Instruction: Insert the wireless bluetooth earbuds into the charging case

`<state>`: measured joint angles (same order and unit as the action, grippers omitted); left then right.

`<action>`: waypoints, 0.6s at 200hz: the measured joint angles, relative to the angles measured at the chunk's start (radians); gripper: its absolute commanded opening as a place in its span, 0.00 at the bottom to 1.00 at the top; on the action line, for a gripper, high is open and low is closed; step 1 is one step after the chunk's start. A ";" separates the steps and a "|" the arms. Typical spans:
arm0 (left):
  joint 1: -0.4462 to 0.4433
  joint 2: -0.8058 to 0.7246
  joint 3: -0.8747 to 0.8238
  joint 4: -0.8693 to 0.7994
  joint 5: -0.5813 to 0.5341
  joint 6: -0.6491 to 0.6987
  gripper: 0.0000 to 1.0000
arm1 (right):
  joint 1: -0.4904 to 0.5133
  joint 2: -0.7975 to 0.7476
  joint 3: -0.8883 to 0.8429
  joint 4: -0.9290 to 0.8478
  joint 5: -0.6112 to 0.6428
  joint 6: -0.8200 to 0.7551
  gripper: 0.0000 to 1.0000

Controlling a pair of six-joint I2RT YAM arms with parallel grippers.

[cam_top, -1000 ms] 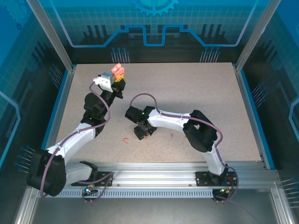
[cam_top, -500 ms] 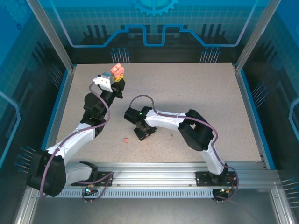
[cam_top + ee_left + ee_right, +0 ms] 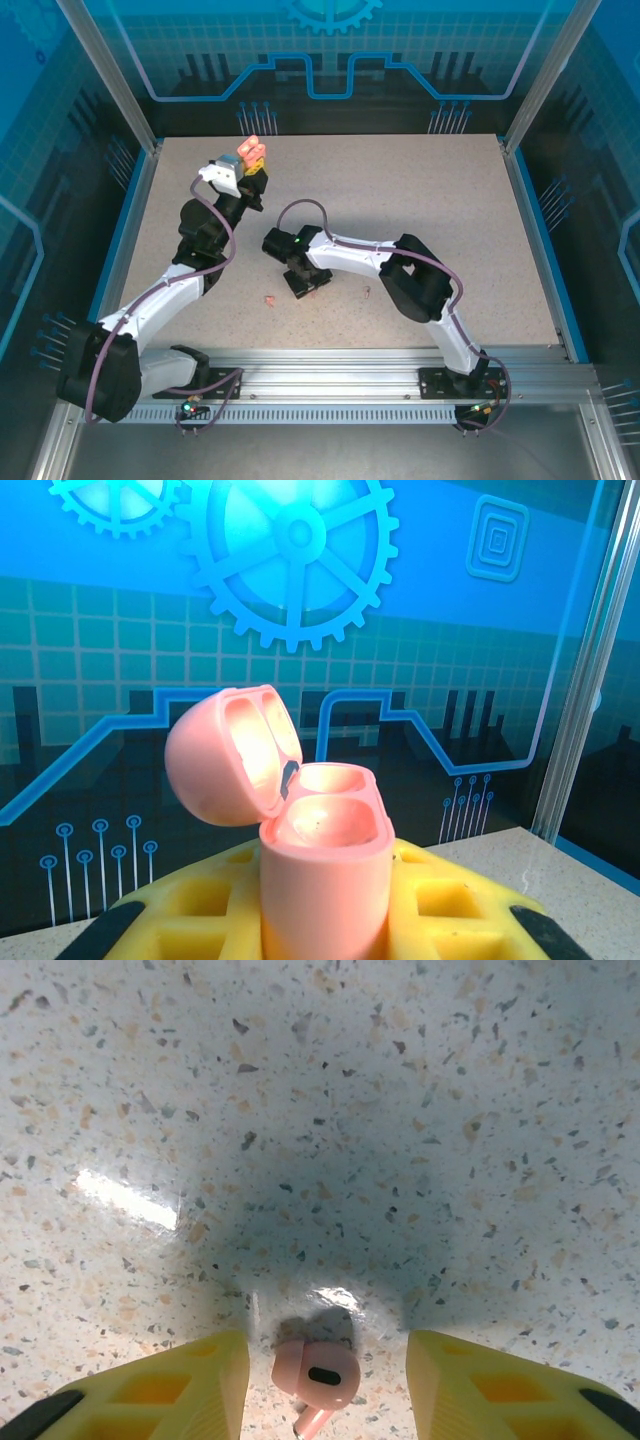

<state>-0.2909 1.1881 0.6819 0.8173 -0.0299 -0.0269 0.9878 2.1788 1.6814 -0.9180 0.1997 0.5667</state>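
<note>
In the top view, the left gripper (image 3: 250, 166) is raised over the far left part of the counter (image 3: 450, 220). It holds the pink case (image 3: 250, 150) at its tip. The right gripper (image 3: 308, 284) is down low near the middle of the counter. From above, its own wrist hides how its jaws stand. A loose earbud (image 3: 268, 298) lies on the counter just left of that gripper, apart from it.

The left wrist view gives the close look at the case (image 3: 325, 880) that the top view cannot. It stands upright, pinched between the yellow fingers (image 3: 450, 895) of the left gripper (image 3: 325, 905). Its lid (image 3: 235, 755) is swung open and tilted back to the left. Two hollow pockets show in the lid and two in the base.

The right wrist view shows what the arm hides from above. The right gripper (image 3: 325, 1360) has its jaws partly open, with the yellow fingers (image 3: 170, 1385) close over the speckled counter (image 3: 400, 1110). A second earbud (image 3: 315, 1372) lies on the counter between them, touching neither finger.
</note>
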 measured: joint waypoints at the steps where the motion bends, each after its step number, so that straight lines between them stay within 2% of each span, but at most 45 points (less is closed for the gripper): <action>1: 0.000 0.000 0.000 0.000 0.000 0.000 0.00 | 0.000 0.001 0.000 0.000 0.000 0.000 0.44; 62: 0.000 -0.001 0.000 0.000 0.000 0.000 0.00 | 0.000 0.013 0.003 -0.001 -0.018 0.010 0.36; 120: 0.000 -0.001 0.000 0.000 0.000 -0.001 0.00 | 0.000 0.013 0.002 0.002 -0.021 0.011 0.36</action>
<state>-0.2909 1.1873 0.6819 0.8173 -0.0296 -0.0277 0.9882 2.1921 1.6833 -0.9157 0.1787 0.5781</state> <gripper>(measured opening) 0.226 0.363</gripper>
